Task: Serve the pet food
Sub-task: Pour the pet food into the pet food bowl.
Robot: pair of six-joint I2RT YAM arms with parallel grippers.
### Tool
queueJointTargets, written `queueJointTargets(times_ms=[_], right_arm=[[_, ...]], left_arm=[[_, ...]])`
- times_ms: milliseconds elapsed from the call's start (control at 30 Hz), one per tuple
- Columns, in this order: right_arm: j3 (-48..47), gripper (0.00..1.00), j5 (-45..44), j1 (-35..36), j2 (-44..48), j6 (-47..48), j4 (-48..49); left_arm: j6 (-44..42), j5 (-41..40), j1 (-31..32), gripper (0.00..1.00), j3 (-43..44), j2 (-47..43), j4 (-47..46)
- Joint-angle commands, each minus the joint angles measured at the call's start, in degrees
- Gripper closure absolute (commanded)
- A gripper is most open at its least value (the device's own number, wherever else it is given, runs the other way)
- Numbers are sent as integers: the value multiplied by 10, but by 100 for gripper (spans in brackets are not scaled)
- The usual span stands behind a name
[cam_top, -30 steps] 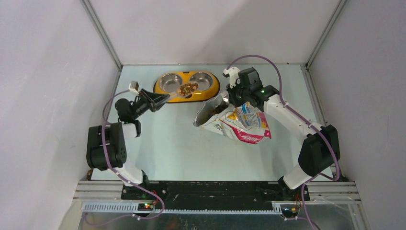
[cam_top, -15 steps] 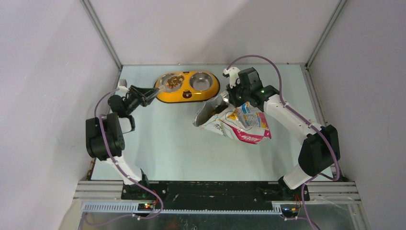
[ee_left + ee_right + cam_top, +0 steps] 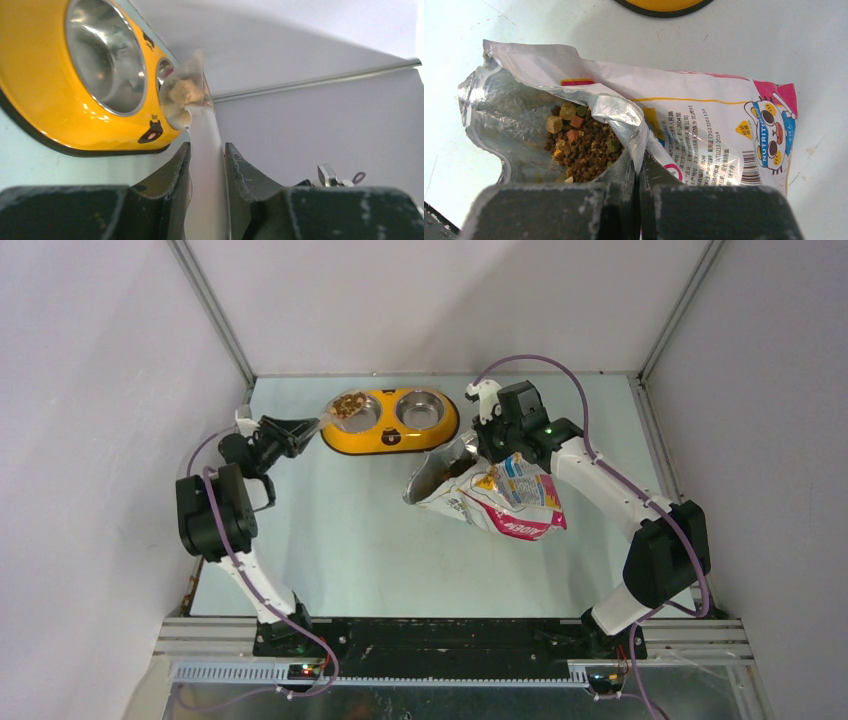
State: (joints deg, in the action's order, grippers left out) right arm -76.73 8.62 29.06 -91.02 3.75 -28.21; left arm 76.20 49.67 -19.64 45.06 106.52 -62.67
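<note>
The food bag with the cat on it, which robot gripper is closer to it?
Right. The right gripper is shut on the bag's opened rim. The left gripper is well away from it, beside the yellow feeder, holding the scoop.

Two arms [image 3: 215, 518], one yellow feeder [image 3: 385, 441] with two steel bowls [image 3: 421, 410], one scoop [image 3: 202, 131], one bag [image 3: 515, 495] of pet food [image 3: 584, 145].

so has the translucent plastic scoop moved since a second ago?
Yes: the translucent plastic scoop moved left, from the middle of the yellow oval double-bowl feeder to its left bowl's outer edge.
</note>
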Motion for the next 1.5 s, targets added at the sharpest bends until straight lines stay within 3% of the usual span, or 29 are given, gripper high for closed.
queueJointTargets(times_ms=[0,1467], right_arm=[[4,100,-45,-12,-6,25,-24],[12,100,-41,-9,-2,29,-22]], left_arm=[[-46,-27,-8,100,23,6,14],[-242,-131,33,100,115,-20,293]])
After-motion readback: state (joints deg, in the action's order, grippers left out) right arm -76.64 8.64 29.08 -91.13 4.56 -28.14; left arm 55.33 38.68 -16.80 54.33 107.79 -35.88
